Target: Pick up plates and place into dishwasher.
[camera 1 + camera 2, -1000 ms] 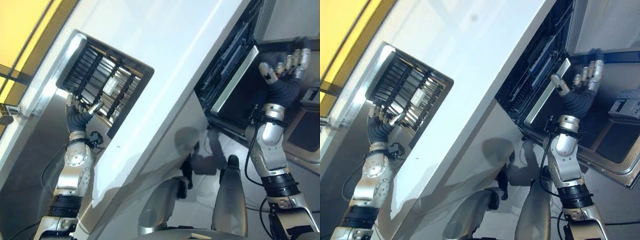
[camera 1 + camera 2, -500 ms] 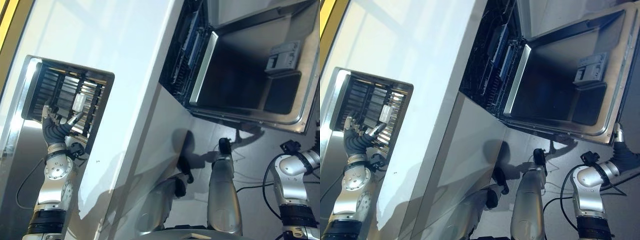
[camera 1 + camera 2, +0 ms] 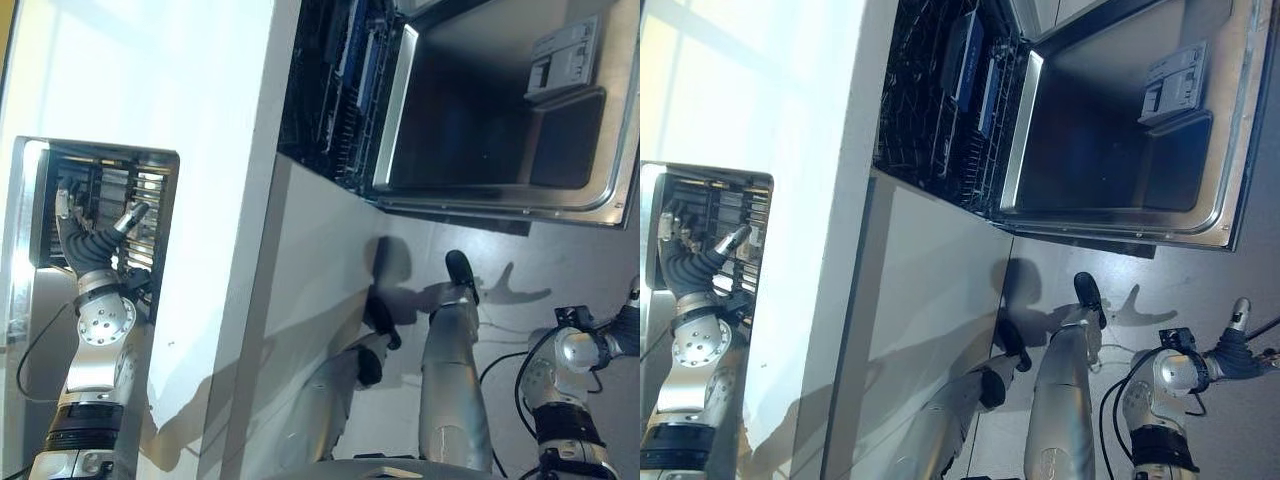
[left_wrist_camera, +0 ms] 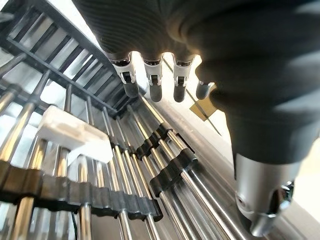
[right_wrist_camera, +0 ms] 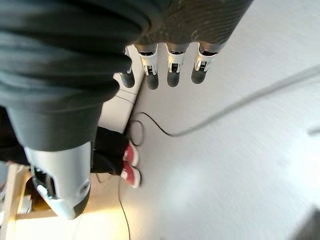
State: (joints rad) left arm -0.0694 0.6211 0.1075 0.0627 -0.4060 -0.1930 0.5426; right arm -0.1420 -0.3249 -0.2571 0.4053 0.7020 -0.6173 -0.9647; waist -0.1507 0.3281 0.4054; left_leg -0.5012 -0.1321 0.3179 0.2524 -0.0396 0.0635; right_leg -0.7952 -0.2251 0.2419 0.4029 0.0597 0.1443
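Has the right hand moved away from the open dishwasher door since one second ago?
Yes. The right hand now hangs low over the floor, below the dishwasher door it reached before.

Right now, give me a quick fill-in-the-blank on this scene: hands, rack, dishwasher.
1. The left hand reaches over the metal rack in the ____.
2. The left hand's fingers are straight and hold ____.
3. The dishwasher door is ____.
4. Past the right hand, a person's ____ shoes stand on the floor.

Missing words: sink; nothing; open; red
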